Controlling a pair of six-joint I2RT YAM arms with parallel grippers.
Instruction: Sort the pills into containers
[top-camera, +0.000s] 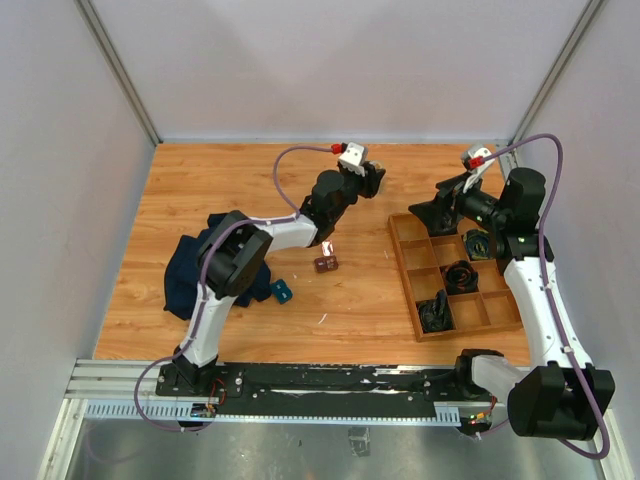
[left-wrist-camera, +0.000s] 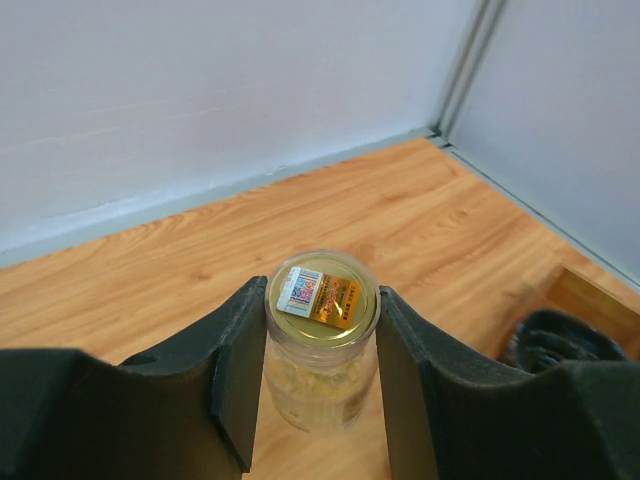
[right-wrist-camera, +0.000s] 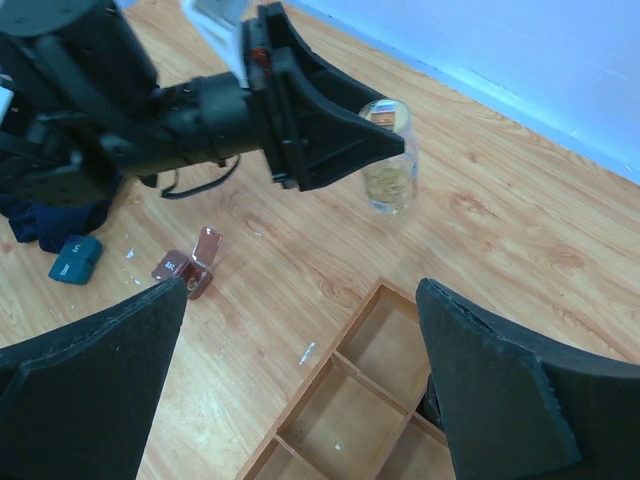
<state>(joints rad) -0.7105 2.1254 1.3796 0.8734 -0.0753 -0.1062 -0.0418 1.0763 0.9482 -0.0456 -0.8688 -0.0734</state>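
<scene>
box: small brown box (top-camera: 326, 264) lay on the surface (top-camera: 200, 180), between both arms | right end effector (right-wrist-camera: 300, 290): spread wide, empty | left end effector (top-camera: 370, 178): pinching the capped bottle (left-wrist-camera: 320, 390), farther back | advice: steady the bottle upright, then close the right squarely on its cap (left-wrist-camera: 322, 295).

Bright, even light, soft shadows; the right hand (right-wrist-camera: 302, 290) looms dark, slightly soft.
</scene>
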